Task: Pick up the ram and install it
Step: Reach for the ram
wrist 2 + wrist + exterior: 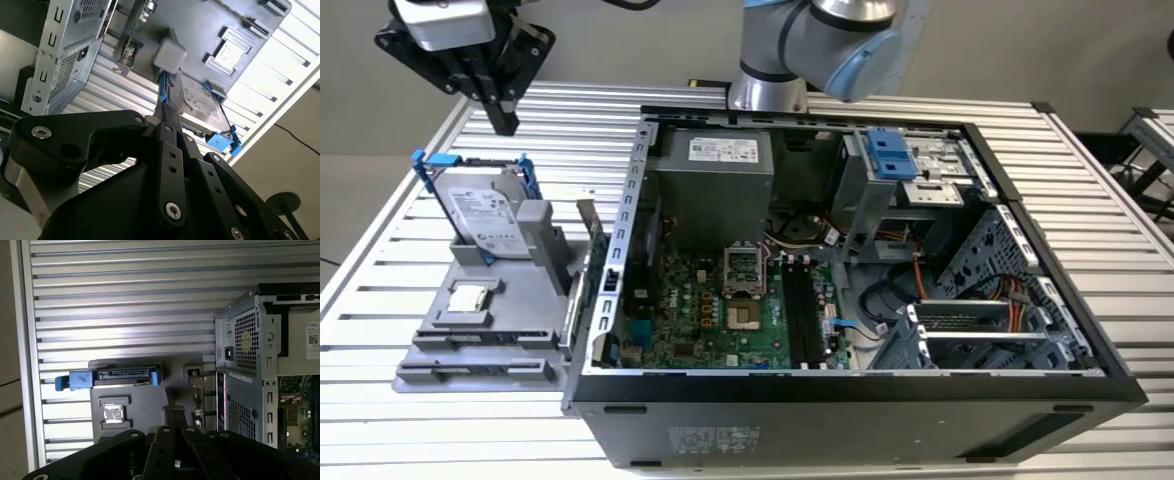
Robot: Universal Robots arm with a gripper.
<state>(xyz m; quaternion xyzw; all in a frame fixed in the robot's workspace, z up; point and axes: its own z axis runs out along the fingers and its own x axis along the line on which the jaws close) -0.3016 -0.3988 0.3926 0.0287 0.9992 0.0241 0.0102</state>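
Observation:
My gripper [503, 122] hangs high over the table's far corner on the exterior view's left, above and behind the grey parts holder [480, 345]. Its black fingers [170, 131] lie together with nothing between them; in the first wrist view the gripper [172, 411] points down at the holder. An expansion card with a metal bracket stands on edge at the holder's side nearest the computer case, also seen edge-on in the first wrist view [197, 399]. The motherboard's long black slots [803, 315] lie inside the open case.
The holder also carries a silver hard drive [487, 215] in a blue-handled frame and a small square processor chip [470, 297]. The open computer case [854, 400] fills the middle of the slatted table [374, 300]. The arm's base [767, 90] stands behind the case.

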